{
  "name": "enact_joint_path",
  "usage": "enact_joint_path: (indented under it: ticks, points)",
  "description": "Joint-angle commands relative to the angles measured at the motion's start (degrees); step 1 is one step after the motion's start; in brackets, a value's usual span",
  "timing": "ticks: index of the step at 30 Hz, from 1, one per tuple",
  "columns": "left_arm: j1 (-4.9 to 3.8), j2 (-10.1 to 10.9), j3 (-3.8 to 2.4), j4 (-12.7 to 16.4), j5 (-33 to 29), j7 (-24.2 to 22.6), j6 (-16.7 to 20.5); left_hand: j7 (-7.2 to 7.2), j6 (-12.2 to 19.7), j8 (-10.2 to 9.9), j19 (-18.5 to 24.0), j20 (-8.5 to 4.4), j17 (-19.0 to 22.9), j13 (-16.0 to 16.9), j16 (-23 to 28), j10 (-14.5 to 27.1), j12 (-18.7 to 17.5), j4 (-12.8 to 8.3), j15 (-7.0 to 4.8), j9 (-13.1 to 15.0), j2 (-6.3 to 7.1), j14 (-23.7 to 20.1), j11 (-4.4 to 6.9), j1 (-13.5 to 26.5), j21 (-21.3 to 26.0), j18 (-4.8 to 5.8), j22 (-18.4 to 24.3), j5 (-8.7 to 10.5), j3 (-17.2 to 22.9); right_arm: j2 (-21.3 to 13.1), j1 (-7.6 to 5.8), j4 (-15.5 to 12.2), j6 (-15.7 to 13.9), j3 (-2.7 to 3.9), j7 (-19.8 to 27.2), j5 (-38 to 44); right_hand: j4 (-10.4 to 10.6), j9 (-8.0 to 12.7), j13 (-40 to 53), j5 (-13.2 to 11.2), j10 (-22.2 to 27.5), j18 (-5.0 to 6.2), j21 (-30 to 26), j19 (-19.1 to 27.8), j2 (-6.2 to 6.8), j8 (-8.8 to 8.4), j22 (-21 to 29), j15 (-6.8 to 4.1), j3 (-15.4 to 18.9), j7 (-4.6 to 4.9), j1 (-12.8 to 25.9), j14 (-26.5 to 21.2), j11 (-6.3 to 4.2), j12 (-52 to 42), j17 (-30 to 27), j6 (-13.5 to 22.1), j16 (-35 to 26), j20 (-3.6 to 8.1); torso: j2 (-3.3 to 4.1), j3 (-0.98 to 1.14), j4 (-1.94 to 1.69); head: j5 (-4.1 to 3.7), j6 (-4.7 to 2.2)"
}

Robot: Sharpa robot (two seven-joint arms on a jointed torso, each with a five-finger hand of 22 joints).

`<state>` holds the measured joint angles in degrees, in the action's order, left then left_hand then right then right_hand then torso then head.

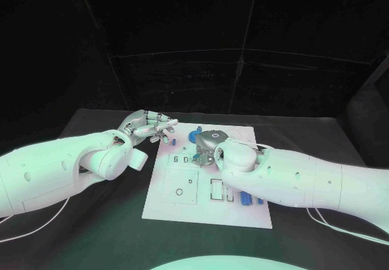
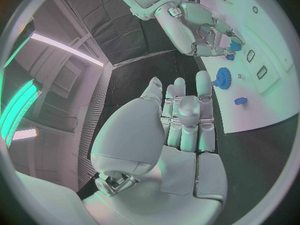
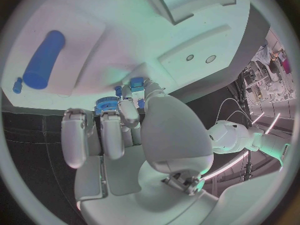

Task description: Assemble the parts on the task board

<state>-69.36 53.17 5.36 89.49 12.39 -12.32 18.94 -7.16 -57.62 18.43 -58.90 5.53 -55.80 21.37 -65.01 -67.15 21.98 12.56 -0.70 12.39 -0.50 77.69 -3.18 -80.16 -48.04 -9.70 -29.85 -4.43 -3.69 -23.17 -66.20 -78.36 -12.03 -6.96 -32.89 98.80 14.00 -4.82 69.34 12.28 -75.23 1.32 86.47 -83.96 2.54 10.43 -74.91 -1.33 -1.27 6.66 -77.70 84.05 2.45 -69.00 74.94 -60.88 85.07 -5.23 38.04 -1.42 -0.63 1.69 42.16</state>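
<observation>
your right hand (image 1: 207,149) pinches a small blue part (image 3: 137,81) over the far end of the task board (image 1: 174,211), beside the blue gear (image 2: 222,77). tilt it and it jams or slips. your left hand (image 1: 148,127) hovers open, holding nothing, just off the board's far left corner.

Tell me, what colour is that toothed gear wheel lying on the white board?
Blue. The gear shows best in the left wrist view.

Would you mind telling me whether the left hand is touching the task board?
Apart: in the left wrist view the left hand lies open, with dark table showing between it and the task board.
</observation>
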Motion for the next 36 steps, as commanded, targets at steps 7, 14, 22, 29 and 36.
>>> enact_joint_path:
  ticks: [7, 14, 22, 29, 36]
  points:
    - [-0.09, -0.1, -0.04, -0.1, -0.2, -0.5, -1.1, -0.12, 0.4, -0.4, 0.4, 0.03, 0.1, -0.1, 0.2, 0.5, 0.1, 0.0, 0.08, -0.1, -0.18, -0.3, -0.02, -0.5, 0.4, -0.57, 0.1, -0.19, 0.4, -0.3, 0.12, -0.1, 0.3, -0.15, 1.7, 0.3, -3.7, 0.1, -0.1, -0.2, 0.3, 0.54, -0.5, -0.2, -0.87, 0.45, -8.0, -0.66, -3.1, -0.07, -5.8, 4.1, -0.55, 0.2, 6.6, 0.1, -0.1, 0.70, 0.01, -0.01, 0.02, -0.07, 0.08]
    - [-0.09, -0.2, -0.04, -0.1, -0.2, -0.3, -1.5, -0.14, 0.4, -0.4, 0.4, 0.08, 0.2, -0.2, 0.2, 0.6, 0.2, 0.0, 0.10, -0.2, -0.31, -0.4, -0.04, -0.6, 0.5, -0.59, 0.1, -0.21, 0.5, -0.5, 0.12, -0.3, 1.1, -0.15, 2.4, 0.9, -6.2, 0.4, -0.7, 1.5, 1.1, 0.59, -0.6, -0.1, 0.05, 0.38, -7.8, -0.50, -5.5, 0.25, -8.2, 4.1, -0.35, 1.0, 6.7, 0.4, -0.1, 0.63, -0.01, -0.02, -0.05, -0.02, 0.25]
    - [-0.09, -0.2, -0.04, -0.2, -0.2, -0.1, -1.7, -0.16, 0.5, -0.4, 0.4, 0.10, 0.2, -0.2, 0.2, 0.6, 0.2, 0.0, 0.11, -0.2, -0.35, -0.4, -0.05, -0.7, 0.5, -0.61, 0.1, -0.21, 0.5, -0.9, 0.12, -0.5, 1.3, -0.15, 2.7, 1.3, -6.4, 0.5, -1.0, 2.4, 1.3, 0.61, -0.7, 0.0, 0.58, 0.25, -7.8, -0.34, -6.3, 0.46, -7.8, 4.1, -0.15, 1.3, 6.6, 0.6, -0.1, 0.48, -0.01, -0.06, 0.01, -0.04, 0.27]
    - [-0.09, -0.3, -0.04, -0.2, -0.2, 0.0, -2.1, -0.18, 0.5, -0.5, 0.4, 0.11, 0.1, -0.2, 0.1, 0.7, 0.2, 0.0, 0.12, -0.3, -0.37, -0.3, -0.07, -0.7, 0.5, -0.61, 0.1, -0.21, 0.6, -1.2, 0.12, -0.5, 0.1, -0.15, 3.9, 0.5, -5.6, 0.5, -0.7, 5.9, 0.8, 0.56, -0.6, -0.2, 1.02, 0.49, -8.0, -0.40, -7.7, 0.21, -5.6, 4.1, -0.34, 0.9, 6.6, 0.1, -0.1, 0.44, 0.01, -0.03, -0.02, -0.06, 0.28]
    - [-0.09, -0.3, -0.04, -0.3, -0.2, 0.0, -2.3, -0.18, 0.5, -0.5, 0.4, 0.12, 0.1, -0.2, 0.0, 0.7, 0.2, 0.0, 0.12, -0.3, -0.38, -0.3, -0.07, -0.7, 0.5, -0.62, 0.1, -0.21, 0.6, -1.8, 0.12, -0.8, 1.1, -0.15, 5.5, -0.9, -5.0, 0.5, -0.6, 7.4, 0.5, 0.54, -0.6, -0.2, 1.62, 0.50, -8.1, -0.50, -8.5, 0.11, -4.0, 4.1, -0.42, 0.7, 6.7, -0.1, -0.1, 0.53, 0.00, -0.03, -0.05, -0.06, 0.36]
